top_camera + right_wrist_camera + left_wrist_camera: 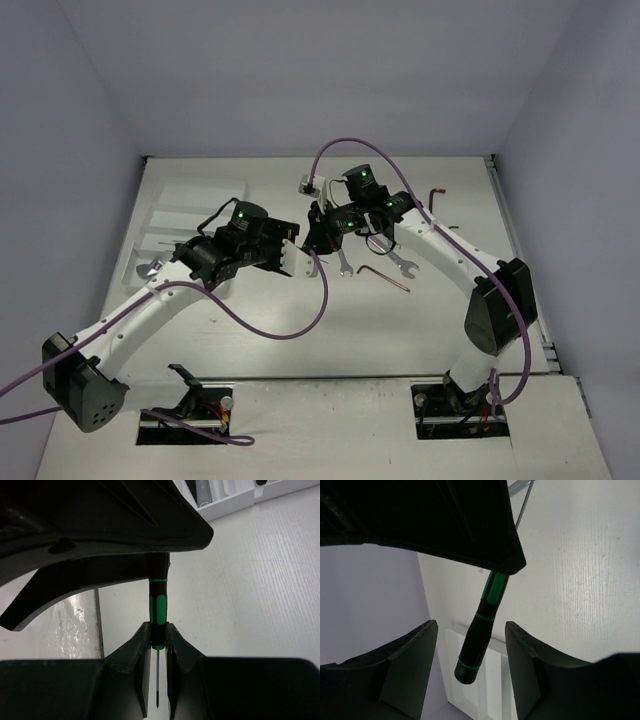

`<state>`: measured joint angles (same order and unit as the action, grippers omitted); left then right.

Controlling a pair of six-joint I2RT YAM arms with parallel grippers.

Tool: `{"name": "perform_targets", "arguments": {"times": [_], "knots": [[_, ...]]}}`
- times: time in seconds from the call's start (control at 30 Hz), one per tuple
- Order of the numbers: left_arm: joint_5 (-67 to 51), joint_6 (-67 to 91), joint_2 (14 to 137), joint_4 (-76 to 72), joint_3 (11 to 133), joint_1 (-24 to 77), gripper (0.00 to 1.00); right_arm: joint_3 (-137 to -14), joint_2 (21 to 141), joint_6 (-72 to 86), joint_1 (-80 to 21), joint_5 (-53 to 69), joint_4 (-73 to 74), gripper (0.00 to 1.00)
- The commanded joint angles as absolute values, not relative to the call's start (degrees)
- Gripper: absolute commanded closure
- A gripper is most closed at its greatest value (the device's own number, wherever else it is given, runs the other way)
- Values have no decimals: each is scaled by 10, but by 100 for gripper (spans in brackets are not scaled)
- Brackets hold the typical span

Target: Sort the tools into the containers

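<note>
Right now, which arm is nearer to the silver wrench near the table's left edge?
Left. The left arm passes right by the silver wrench; the right arm is far off to its right, clamping a screwdriver.

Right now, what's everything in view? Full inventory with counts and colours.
screwdriver: 1, green-black, clamped by the right gripper, with its handle end between the left fingers
wrenches: at least 3, silver; two mid-table near the grippers, one at the left beside the left arm
hex keys: 2, dark red-brown; one mid-table, one at the far right
tray: 1, white, far left of the table
table: 1, white
cables: 2, purple, one along each arm
arms: 2, white and black, reaching in from the near edge
left gripper: 1, black, open
right gripper: 1, black, shut on the screwdriver
</note>
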<state>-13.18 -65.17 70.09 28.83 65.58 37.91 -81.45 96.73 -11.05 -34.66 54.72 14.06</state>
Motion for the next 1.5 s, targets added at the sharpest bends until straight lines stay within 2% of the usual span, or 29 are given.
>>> {"name": "perform_targets", "arguments": {"times": [0.0,0.1,0.2,0.23,0.4,0.43,0.47,0.5,0.57,0.6,0.67,0.83,1.0,1.23,1.37,1.47], "knots": [[-125,-676,704,259,693,387,53,-821,933,-103,-355,571,124,100],[-130,-675,708,260,694,388,67,-822,934,-103,-358,572,125,100],[-144,-676,706,259,691,388,93,-823,936,-104,-360,573,124,100],[-146,-678,704,260,688,388,97,-823,938,-104,-360,573,124,100],[-154,-685,693,261,675,388,100,-821,941,-102,-360,573,124,100],[-155,-686,691,260,671,388,100,-820,942,-101,-360,571,124,96],[-155,-686,691,261,670,388,100,-819,942,-100,-360,568,123,87],[-154,-686,690,260,668,388,100,-819,943,-100,-360,566,124,71],[-148,-689,686,260,662,388,100,-820,944,-97,-358,557,124,50],[-145,-691,684,260,659,388,100,-821,945,-96,-355,553,125,32],[-141,-691,681,260,652,388,100,-821,943,-95,-347,548,124,24],[-120,-658,674,244,610,387,100,-810,924,-89,-296,527,124,21],[-106,-597,680,213,573,372,100,-796,884,-80,-182,494,124,20],[-120,-276,701,117,587,262,100,-794,848,-33,-110,352,122,20],[47,61,757,146,676,215,100,-776,826,0,-105,298,118,20],[99,219,780,229,731,189,100,-761,818,26,-105,289,115,20]]}}
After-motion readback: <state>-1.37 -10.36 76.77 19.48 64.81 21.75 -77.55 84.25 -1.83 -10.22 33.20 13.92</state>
